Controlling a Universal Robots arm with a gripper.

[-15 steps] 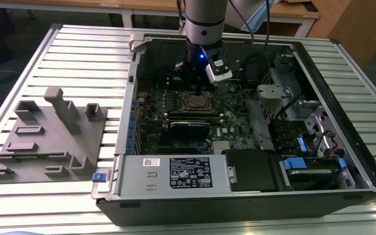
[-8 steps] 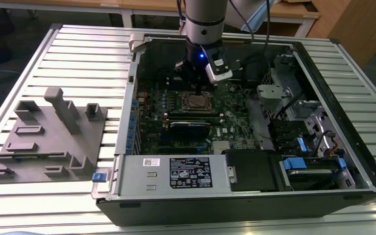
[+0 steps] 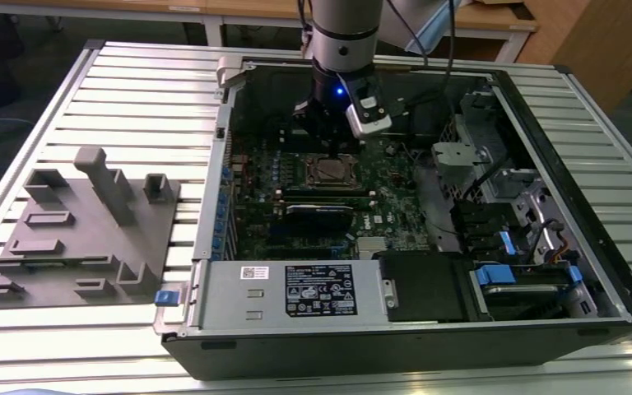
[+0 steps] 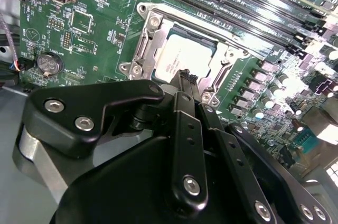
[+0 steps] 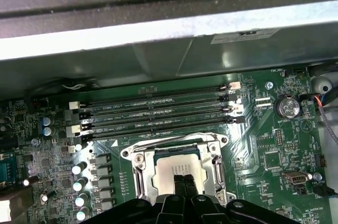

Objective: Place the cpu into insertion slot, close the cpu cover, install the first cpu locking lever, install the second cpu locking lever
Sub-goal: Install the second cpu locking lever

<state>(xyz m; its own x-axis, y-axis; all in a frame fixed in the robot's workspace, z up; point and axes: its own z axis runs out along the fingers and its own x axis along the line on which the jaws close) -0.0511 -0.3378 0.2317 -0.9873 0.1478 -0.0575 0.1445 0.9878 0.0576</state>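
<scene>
In the middle of the second wrist view, the gripper (image 4: 185,76) hangs right over the near edge of the cpu (image 4: 184,57), its tips pressed together on nothing, while the cpu lies flat in its socket (image 4: 149,42).

A desk (image 3: 129,90) of pale ribbed metal slats spans the exterior view. An open black computer case (image 3: 426,329) lies on it across the centre and right of the frame. A grey moulded fixture tray (image 3: 80,239) sits at the left, just beside the case.
</scene>
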